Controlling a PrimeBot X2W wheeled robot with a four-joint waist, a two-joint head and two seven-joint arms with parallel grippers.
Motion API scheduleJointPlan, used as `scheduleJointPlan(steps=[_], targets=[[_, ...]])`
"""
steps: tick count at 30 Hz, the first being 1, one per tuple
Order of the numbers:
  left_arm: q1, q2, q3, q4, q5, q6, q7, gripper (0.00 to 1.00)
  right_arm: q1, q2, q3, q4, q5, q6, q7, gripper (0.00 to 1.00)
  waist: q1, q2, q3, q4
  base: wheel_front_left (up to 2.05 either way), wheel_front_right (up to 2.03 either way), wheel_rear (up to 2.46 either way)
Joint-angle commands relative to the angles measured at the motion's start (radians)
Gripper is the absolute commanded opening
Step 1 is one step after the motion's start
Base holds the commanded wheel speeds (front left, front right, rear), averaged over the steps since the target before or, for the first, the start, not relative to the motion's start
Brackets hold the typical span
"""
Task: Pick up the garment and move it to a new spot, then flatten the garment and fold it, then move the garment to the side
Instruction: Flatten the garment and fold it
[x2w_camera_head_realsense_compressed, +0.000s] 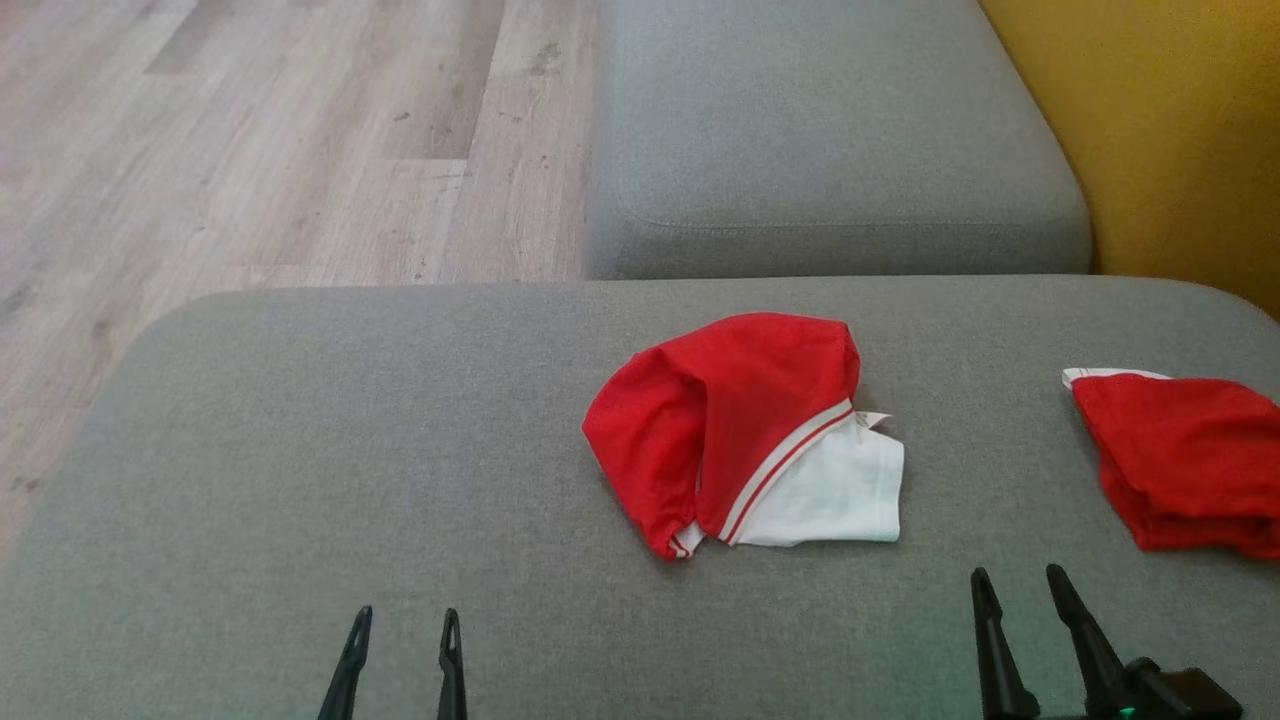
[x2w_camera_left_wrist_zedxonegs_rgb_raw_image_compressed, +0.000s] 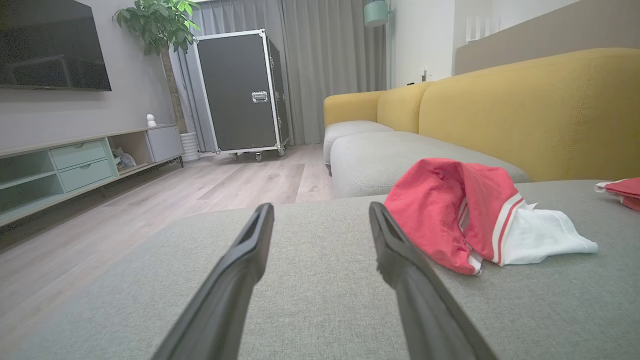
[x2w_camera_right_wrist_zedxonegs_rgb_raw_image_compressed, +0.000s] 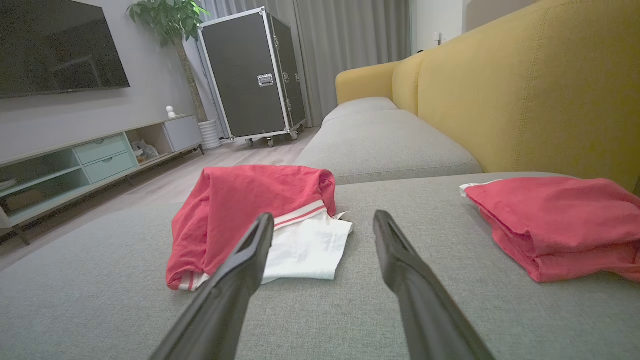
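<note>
A crumpled red and white garment (x2w_camera_head_realsense_compressed: 745, 430) with a striped band lies in a heap on the grey sofa seat (x2w_camera_head_realsense_compressed: 350, 450), right of centre. It also shows ahead and right of my left fingers as the garment (x2w_camera_left_wrist_zedxonegs_rgb_raw_image_compressed: 465, 215), and just beyond my right gripper's left finger as the garment (x2w_camera_right_wrist_zedxonegs_rgb_raw_image_compressed: 250, 210). My left gripper (x2w_camera_head_realsense_compressed: 407, 620) hovers near the seat's front edge, open and empty, well left of the garment. My right gripper (x2w_camera_head_realsense_compressed: 1015, 577) stands open and empty, in front of the garment and to its right.
A second, folded red garment (x2w_camera_head_realsense_compressed: 1185, 460) lies at the seat's right edge. Beyond is another grey cushion (x2w_camera_head_realsense_compressed: 830, 130) and a yellow backrest (x2w_camera_head_realsense_compressed: 1170, 130) to the right. Wooden floor (x2w_camera_head_realsense_compressed: 250, 130) lies off the seat's left and far side.
</note>
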Motion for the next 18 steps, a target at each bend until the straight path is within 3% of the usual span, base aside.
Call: scheduleJointPlan(steps=[1, 5, 18], targets=[[-0.035, -0.014, 0.028, -0.032, 0.011, 0.000, -0.010, 1.00, -0.045, -0.007, 0.020, -0.032, 0.003, -0.001, -0.011, 1.00, 0.0000, -0.0001, 0.003, -0.003, 0.00, 0.00, 0.00], [-0.054, -0.016, 0.011, -0.015, 0.010, -0.022, -0.010, 1.00, -0.053, -0.007, 0.024, -0.040, -0.002, -0.001, -0.011, 1.00, 0.0000, -0.0001, 0.025, -0.018, 0.00, 0.00, 0.00], [-0.353, -0.028, -0.171, 0.181, 0.044, -0.188, -0.010, 1.00, -0.123, -0.019, 0.055, -0.068, -0.047, -0.001, -0.011, 1.00, 0.0000, -0.0001, 0.222, -0.101, 0.00, 0.00, 0.00]])
